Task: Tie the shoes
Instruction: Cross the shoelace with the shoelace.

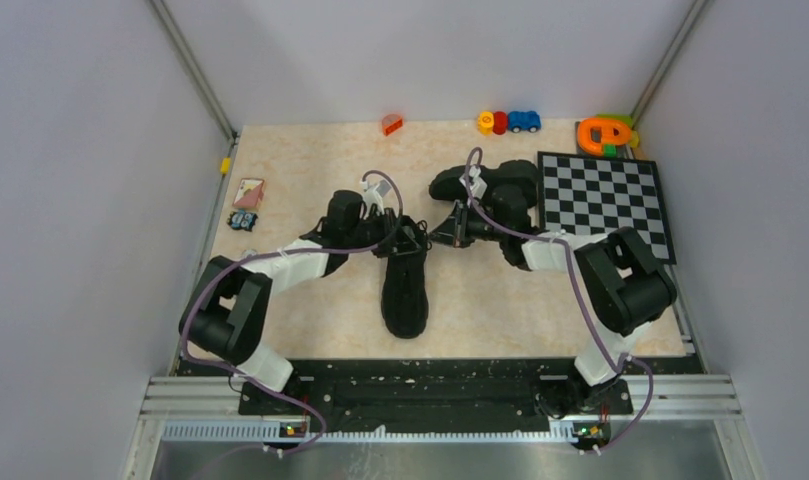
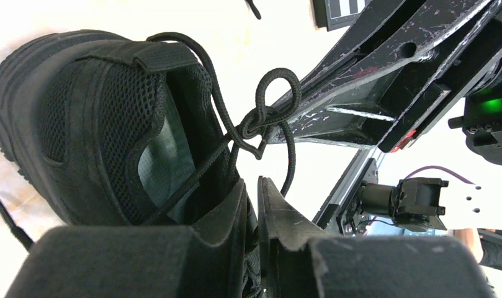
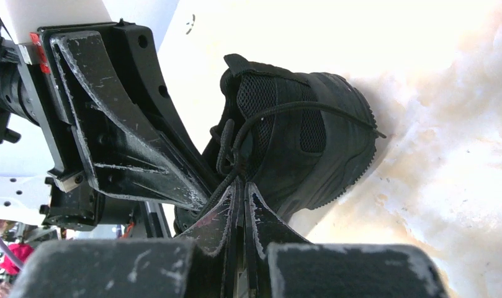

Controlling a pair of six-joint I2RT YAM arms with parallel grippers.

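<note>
Your table (image 1: 310, 330) is pale and marbled, with the checkerboard (image 1: 605, 200) lying flat on its far right part; the centre shoe (image 1: 405, 290) lies in the middle of the table, toe toward the arm bases and its opening away from them; the second shoe (image 1: 450, 186) sits farther back and to the right, just beside the checkerboard's left edge and partly hidden behind your right arm.

Both arms reach inward and meet over the centre shoe's opening; your left gripper (image 2: 259, 183) comes in from the left with its jaws parted by only a thin slit, and you cannot tell from any view whether a strand lies in that slit; your right gripper (image 3: 242, 184) comes in from the right with its jaws pressed together, pinching the lace (image 2: 255, 124) right at the tips.

In the left wrist view the lace is twisted into a small knot with one loop standing above it, wrapped against the right gripper's tips; another strand hangs down just beside your left finger.

Along the far edge sit an orange-and-green toy (image 1: 605, 133), a row of toy cars (image 1: 508, 122) and an orange block (image 1: 391, 124); a card (image 1: 248, 191) lies near the left edge.
</note>
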